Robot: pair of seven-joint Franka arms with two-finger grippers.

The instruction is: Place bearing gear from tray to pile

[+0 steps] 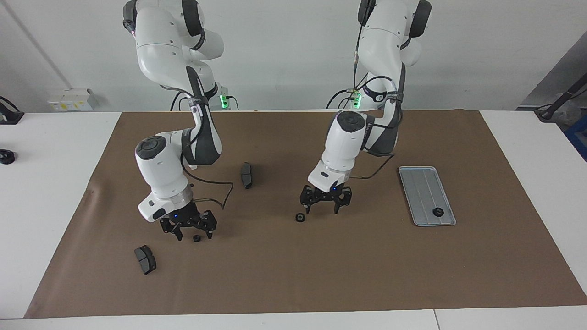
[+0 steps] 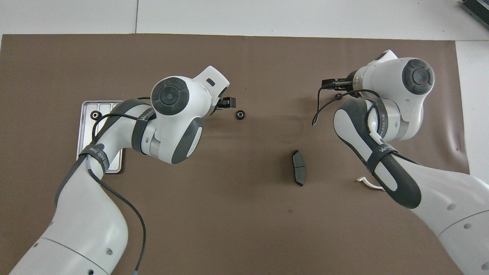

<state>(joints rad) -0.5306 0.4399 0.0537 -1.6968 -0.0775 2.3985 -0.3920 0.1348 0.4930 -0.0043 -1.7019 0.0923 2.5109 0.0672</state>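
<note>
One gear [image 1: 299, 217] lies loose on the brown mat [image 1: 293, 275], just beside and below the left gripper [image 1: 325, 204], whose fingers hang spread and empty over the mat; the gear sits toward the right arm's end of the table from those fingertips, apart from them. It is a small black ring with a dark centre hole, and in the overhead view its rim looks toothed, though that is hard to make out [image 2: 239, 114]. A second gear [image 1: 196, 238], black and much the same, rests on the mat directly under the right gripper [image 1: 189, 231], between its spread fingers, which do not appear to touch it. A third gear [image 1: 438, 211] remains on the tray [image 1: 419, 183], at the corner farthest from the robots. The tray, silver-grey and ridged lengthwise, lies toward the left arm's end of the table from the first gear. One dark curved pad [image 1: 247, 174] lies nearer to the robots than the first gear, toward the right arm's end. Another pad [image 1: 145, 259] lies near the second gear, farther from the robots. A white bracket [image 2: 368, 183] shows partly under the right arm in the overhead view.
</note>
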